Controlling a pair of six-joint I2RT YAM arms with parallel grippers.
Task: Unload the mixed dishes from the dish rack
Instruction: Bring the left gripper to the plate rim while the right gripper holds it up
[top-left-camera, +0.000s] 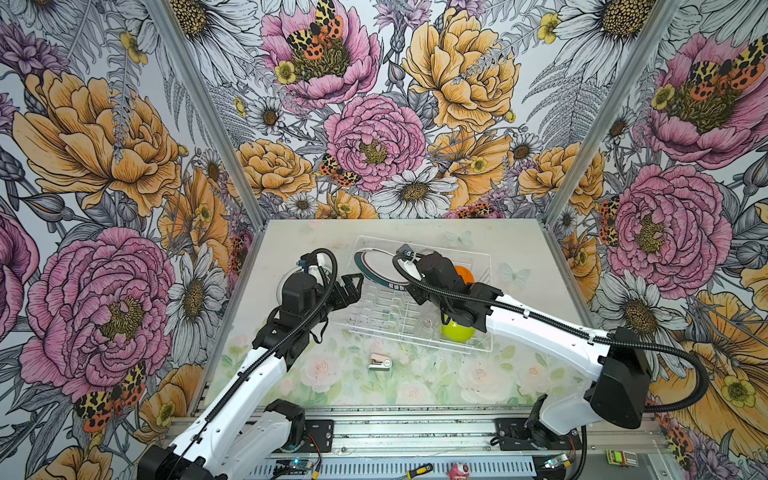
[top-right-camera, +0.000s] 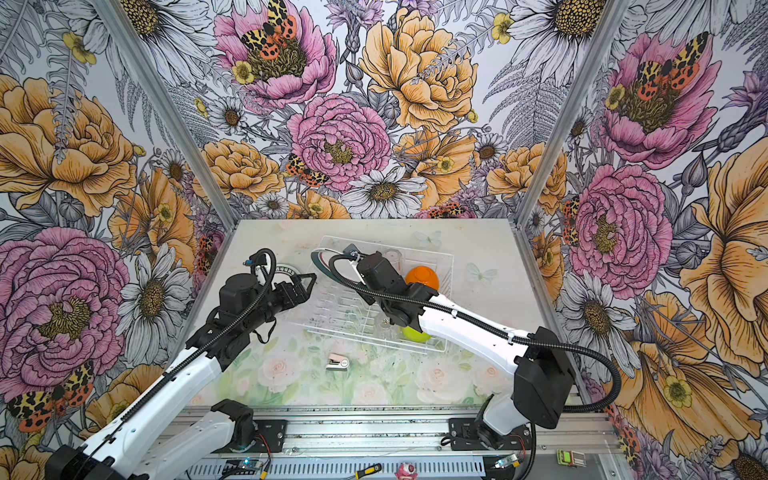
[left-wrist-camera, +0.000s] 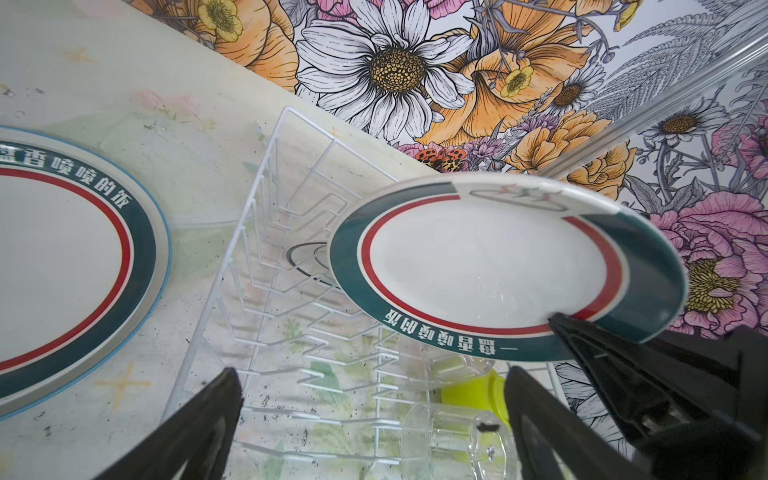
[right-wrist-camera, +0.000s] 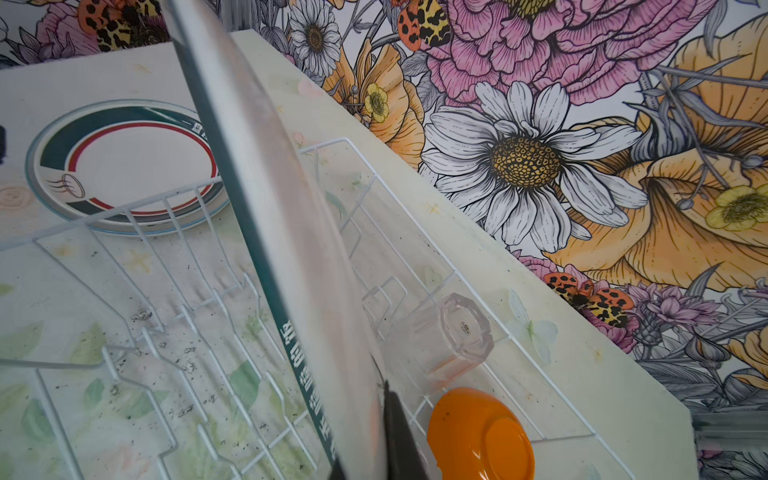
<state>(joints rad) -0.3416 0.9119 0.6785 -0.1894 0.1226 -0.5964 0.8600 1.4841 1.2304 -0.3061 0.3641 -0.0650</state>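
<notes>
Right wrist view, plate (right-wrist-camera: 291, 249) on edge, tilted

The white wire dish rack (top-left-camera: 376, 309) sits on the bench (top-left-camera: 291, 249) holding an upturned orange bowl (right-wrist-camera: 482, 432), a lime-green bowl (top-left-camera: 456, 333) and clear tumblers (right-wrist-camera: 444, 332), with one teal-rimmed plate (left-wrist-camera: 490, 266) tilted above its tines and a second plate (left-wrist-camera: 62, 249) flat on the bench beside it.

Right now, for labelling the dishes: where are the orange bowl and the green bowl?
orange bowl (right-wrist-camera: 482, 432), right wrist view, on its underside.
green bowl (top-left-camera: 456, 332), in a top view, on its outer side.
</notes>
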